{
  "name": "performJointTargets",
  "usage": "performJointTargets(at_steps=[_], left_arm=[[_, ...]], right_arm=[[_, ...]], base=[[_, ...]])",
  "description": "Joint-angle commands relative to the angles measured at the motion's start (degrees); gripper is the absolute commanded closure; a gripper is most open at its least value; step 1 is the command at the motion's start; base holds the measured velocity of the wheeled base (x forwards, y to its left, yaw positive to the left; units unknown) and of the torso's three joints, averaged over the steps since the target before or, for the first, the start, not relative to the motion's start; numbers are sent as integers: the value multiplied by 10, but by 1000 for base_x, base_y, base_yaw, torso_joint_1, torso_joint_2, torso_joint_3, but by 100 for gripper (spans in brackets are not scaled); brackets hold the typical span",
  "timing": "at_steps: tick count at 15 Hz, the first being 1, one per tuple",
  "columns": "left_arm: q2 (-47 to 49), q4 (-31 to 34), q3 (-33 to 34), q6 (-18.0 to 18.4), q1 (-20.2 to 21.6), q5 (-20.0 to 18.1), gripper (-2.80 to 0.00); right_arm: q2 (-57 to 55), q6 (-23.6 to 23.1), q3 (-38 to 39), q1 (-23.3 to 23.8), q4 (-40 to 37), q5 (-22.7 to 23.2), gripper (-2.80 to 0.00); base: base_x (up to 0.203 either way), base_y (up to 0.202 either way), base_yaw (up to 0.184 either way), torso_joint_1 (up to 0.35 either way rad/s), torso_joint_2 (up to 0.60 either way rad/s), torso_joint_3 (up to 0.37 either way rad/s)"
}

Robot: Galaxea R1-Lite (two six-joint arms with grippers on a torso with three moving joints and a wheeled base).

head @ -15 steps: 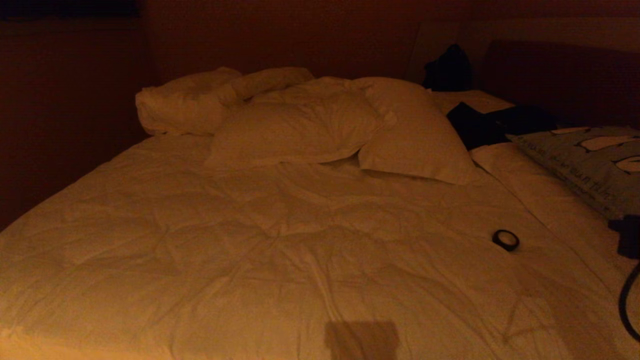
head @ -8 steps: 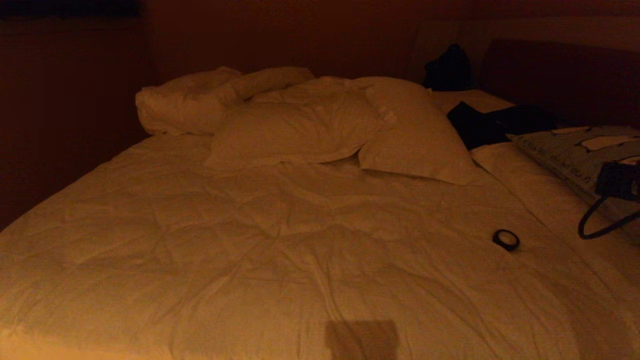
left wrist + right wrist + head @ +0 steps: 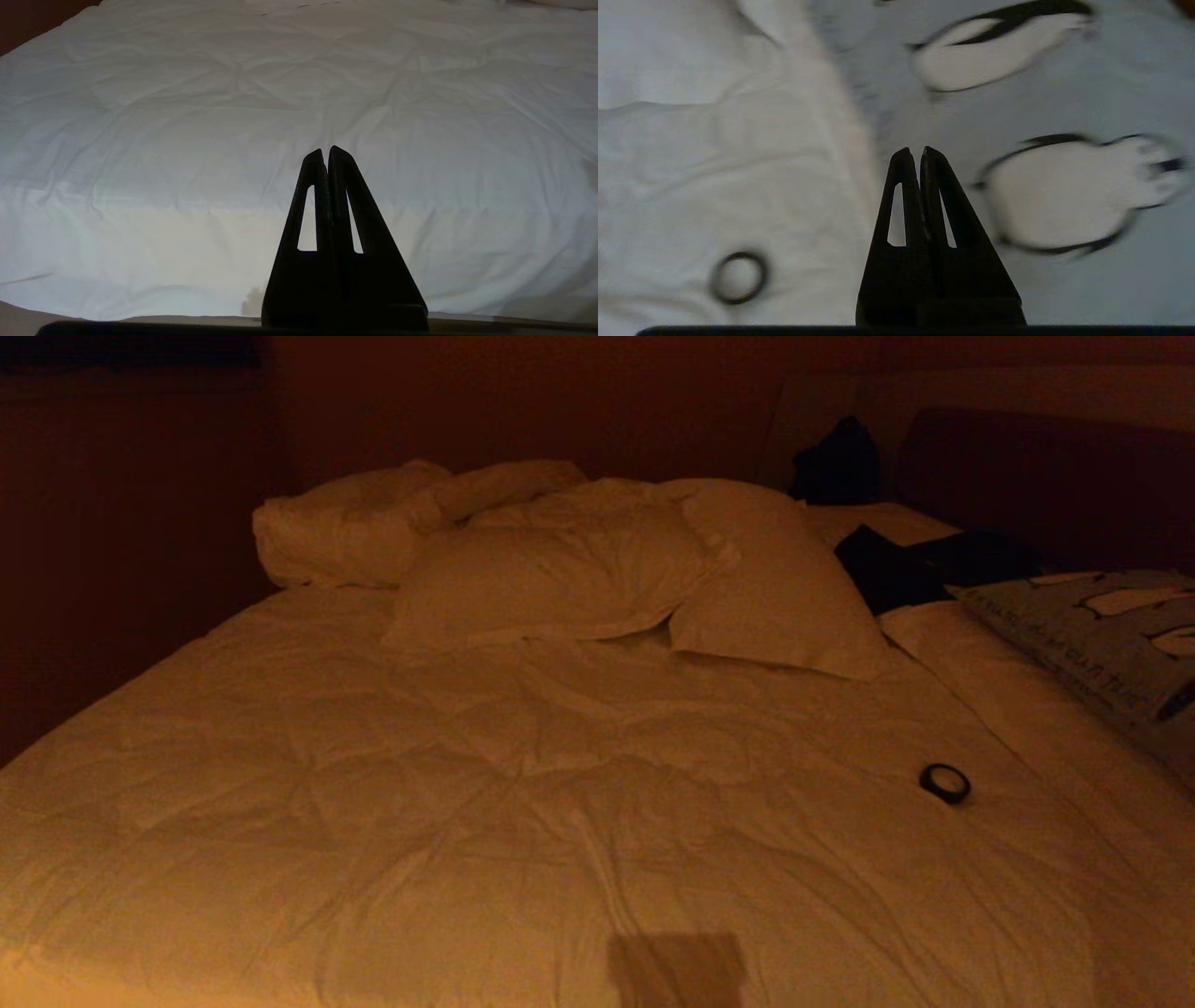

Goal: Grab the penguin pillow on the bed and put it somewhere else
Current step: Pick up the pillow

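The large pale grey-blue penguin pillow [image 3: 1064, 93], printed with black-and-white cartoon penguins, lies flat under my right gripper [image 3: 915, 151], whose two black fingers are pressed together with nothing between them; the tips hover over the pillow just inside its edge, not touching it that I can tell. Beside that edge the wrinkled cream-white duvet of the wide bed [image 3: 467, 784] begins, and on it, off to the side of my right gripper and behind its tips, sits a small black ring [image 3: 738, 277]. My left gripper [image 3: 325, 151] is parked low over the near end of the duvet, its fingers likewise pressed together and empty. Farther away, plain white pillows [image 3: 560, 579] are heaped at the dark headboard end.
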State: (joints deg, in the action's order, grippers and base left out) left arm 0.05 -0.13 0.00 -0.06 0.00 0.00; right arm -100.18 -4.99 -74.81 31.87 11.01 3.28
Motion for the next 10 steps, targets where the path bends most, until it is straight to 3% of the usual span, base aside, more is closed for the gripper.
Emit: performJointTargets(at_steps=[1, 6, 7, 10], left_arm=[[0, 0, 2, 0, 0, 0, 0], [0, 0, 2, 0, 1, 0, 0], [0, 0, 2, 0, 0, 0, 0], [0, 0, 2, 0, 0, 0, 0]], right_arm=[[-19, -25, -34, 47, -48, 94, 0], [-19, -84, -63, 125, -83, 181, 0], [-18, -102, -63, 136, -82, 192, -280], [-15, -117, -64, 154, -80, 203, -280]], base=[[0, 0, 0, 0, 0, 0], [0, 0, 0, 0, 0, 0], [0, 0, 0, 0, 0, 0], [0, 0, 0, 0, 0, 0]])
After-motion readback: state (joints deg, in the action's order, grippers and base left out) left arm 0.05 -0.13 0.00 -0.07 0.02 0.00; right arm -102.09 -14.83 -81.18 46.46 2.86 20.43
